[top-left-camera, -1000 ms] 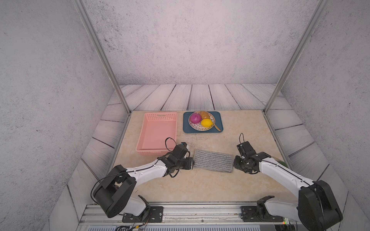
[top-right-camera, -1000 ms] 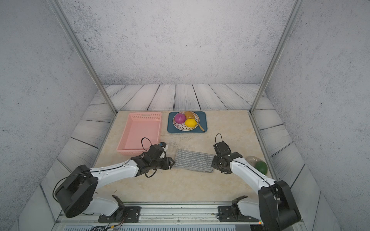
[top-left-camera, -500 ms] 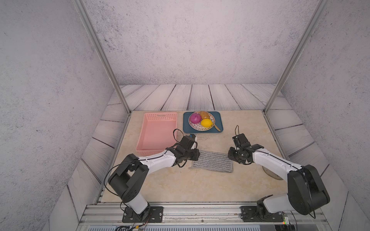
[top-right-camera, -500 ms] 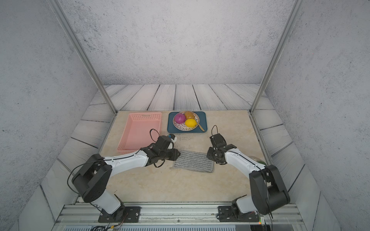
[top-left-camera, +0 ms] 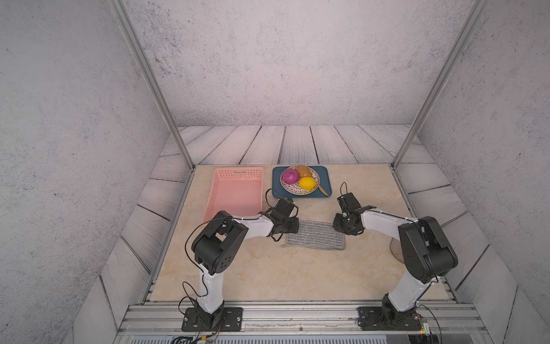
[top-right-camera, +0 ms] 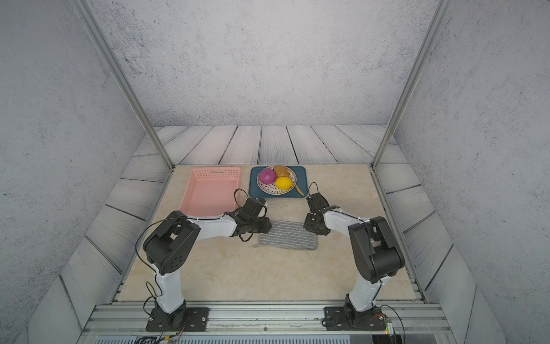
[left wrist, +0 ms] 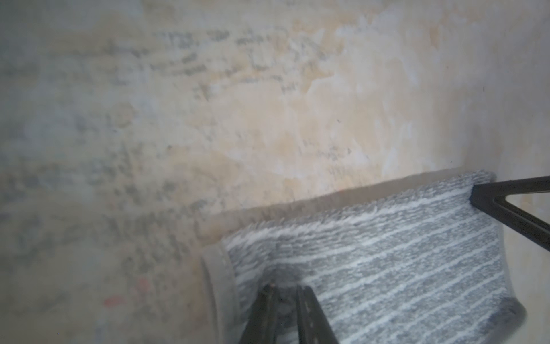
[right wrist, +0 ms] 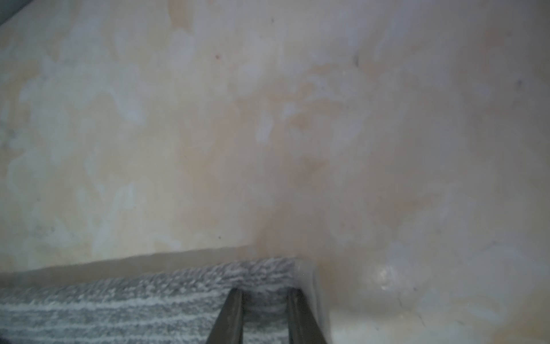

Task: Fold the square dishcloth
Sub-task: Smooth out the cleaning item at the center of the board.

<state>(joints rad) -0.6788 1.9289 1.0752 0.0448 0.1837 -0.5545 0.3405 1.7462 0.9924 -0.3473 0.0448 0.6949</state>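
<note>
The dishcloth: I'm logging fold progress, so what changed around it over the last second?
Both arms raised their elbows. The left claw moved to the far left corner of the dishcloth and closed, pinching it. The right claw moved to the far right corner; its grip is unclear. The dishcloth's right end shifted slightly toward the back; the pink basket and fruit plate stayed put.

Both arms reach low across the table, wrists tipped down and facing each other. The left gripper [left wrist: 284,293] pinches the square dishcloth [left wrist: 387,262], jaws almost together. The right gripper [right wrist: 264,295] straddles its corner, jaws slightly apart.
</note>
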